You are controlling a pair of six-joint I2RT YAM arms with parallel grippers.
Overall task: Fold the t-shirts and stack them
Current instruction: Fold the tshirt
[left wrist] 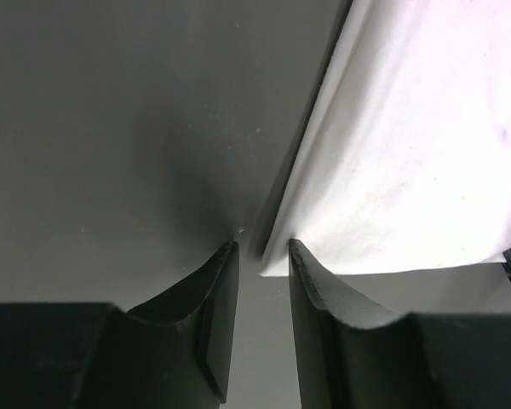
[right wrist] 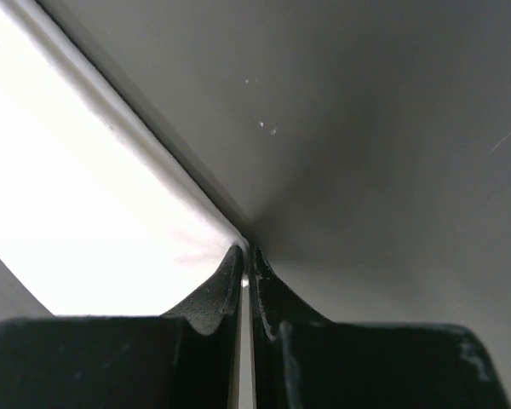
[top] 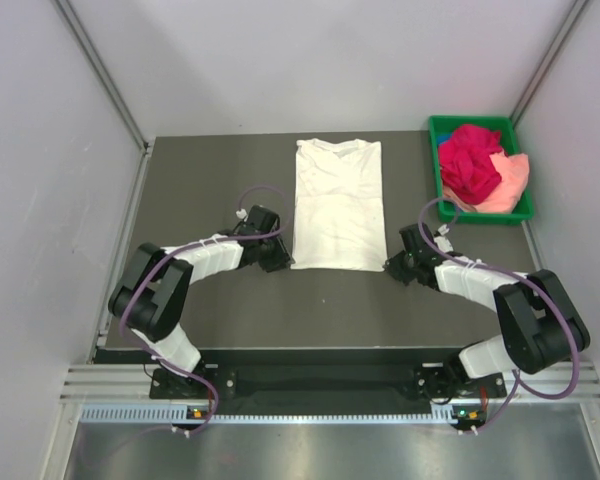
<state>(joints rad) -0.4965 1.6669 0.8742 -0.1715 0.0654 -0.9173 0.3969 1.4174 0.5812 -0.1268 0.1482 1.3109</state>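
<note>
Lying lengthwise beyond both arms, the cream-white t-shirt (top: pixel 338 205) has its near corners at the parted left gripper (left wrist: pixel 262 256) and the right gripper (right wrist: pixel 245 251), which is pinching cloth.

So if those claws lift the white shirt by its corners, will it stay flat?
Probably droops: the cream-white shirt lies thin and creased, so it looks floppy. Likely light, too: the right gripper pinches only its corner.

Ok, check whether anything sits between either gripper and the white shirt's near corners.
Nothing visible does. The left gripper is open, with the near left corner of the cream-white t-shirt right at its fingertips. The right gripper is closed at the near right corner, apparently pinching the cloth edge.
</note>
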